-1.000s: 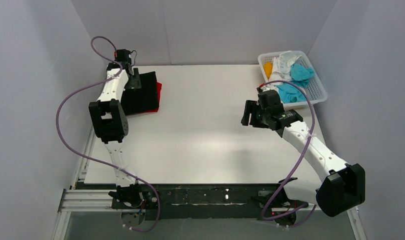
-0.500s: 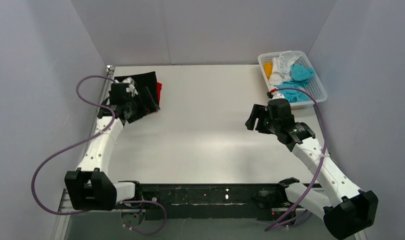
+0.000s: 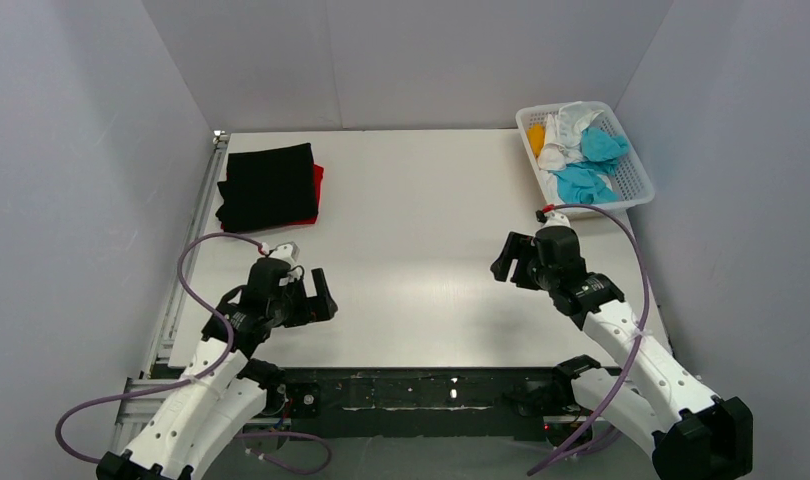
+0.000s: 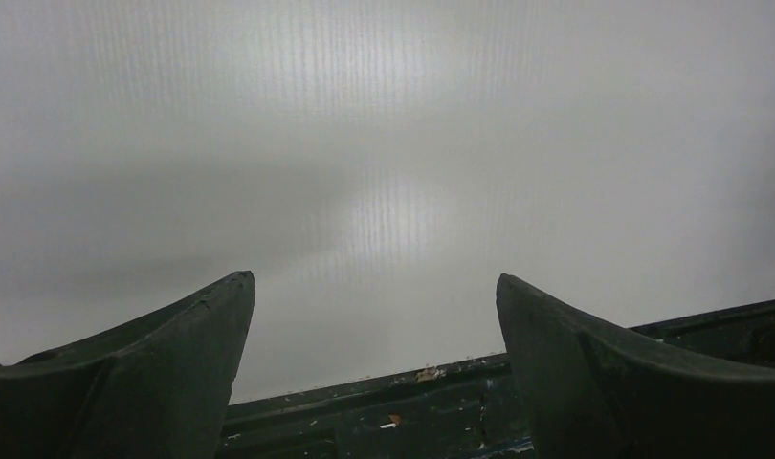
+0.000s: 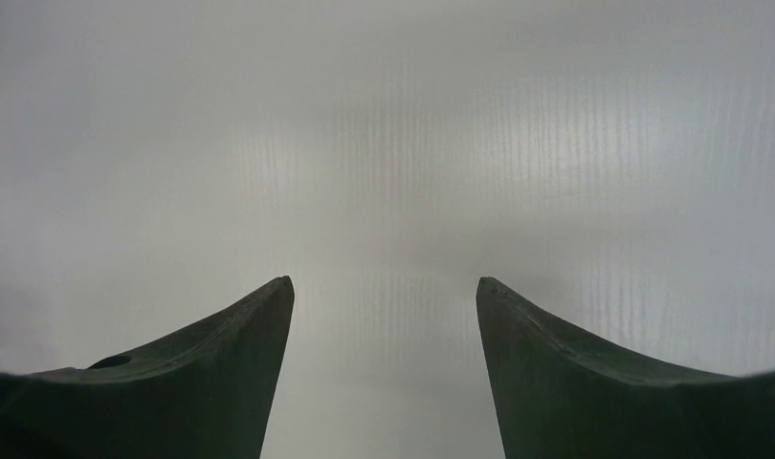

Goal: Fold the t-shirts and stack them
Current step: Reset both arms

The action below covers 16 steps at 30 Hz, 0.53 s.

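White desk (image 3: 421,250) sits under left hand (image 3: 321,298) and right hand (image 3: 508,260), both wide; right should pinch one cyan t-shirt (image 3: 584,185) beyond it.

A white table (image 3: 421,250) with a matte, finely ribbed surface stands inside a booth of plain pale grey walls (image 3: 401,60). A white plastic lattice basket (image 3: 638,178) sits at the table's far right corner, turned slightly askew, with its right side close to the right wall. A thin metal rail (image 3: 203,190) runs along the table's left edge. A scuffed black strip (image 3: 421,390) lies along the near edge. In the left wrist view it shows small pale and orange specks (image 4: 424,375). A soft glare lies on the table's surface.
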### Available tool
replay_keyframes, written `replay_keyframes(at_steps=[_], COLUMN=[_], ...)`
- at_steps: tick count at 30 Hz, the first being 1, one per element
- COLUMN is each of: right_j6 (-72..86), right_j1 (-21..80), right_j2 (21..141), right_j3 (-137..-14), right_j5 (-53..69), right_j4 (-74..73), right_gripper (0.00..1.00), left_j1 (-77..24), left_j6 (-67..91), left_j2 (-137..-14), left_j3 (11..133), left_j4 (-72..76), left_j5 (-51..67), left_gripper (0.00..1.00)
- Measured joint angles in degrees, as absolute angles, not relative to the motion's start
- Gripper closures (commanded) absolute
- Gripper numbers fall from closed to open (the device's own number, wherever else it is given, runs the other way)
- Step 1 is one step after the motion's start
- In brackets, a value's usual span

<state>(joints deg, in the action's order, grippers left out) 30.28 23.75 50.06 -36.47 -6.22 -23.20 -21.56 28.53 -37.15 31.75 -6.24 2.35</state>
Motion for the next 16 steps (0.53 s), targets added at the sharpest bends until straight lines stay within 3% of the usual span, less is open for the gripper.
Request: replay_keyframes(at_steps=[16], right_j6=[29.9], right_j1=[23.7], right_j2=[44.2], right_j3=[-31.0], right_j5=[-9.5], right_j4=[-16.3], right_gripper=[0.19], left_j1=[-21.6], left_j6=[28.3], left_j2=[-39.8], left_j3=[31.8], left_j4=[-8.1], left_j5=[-2.0], left_gripper=[0.02])
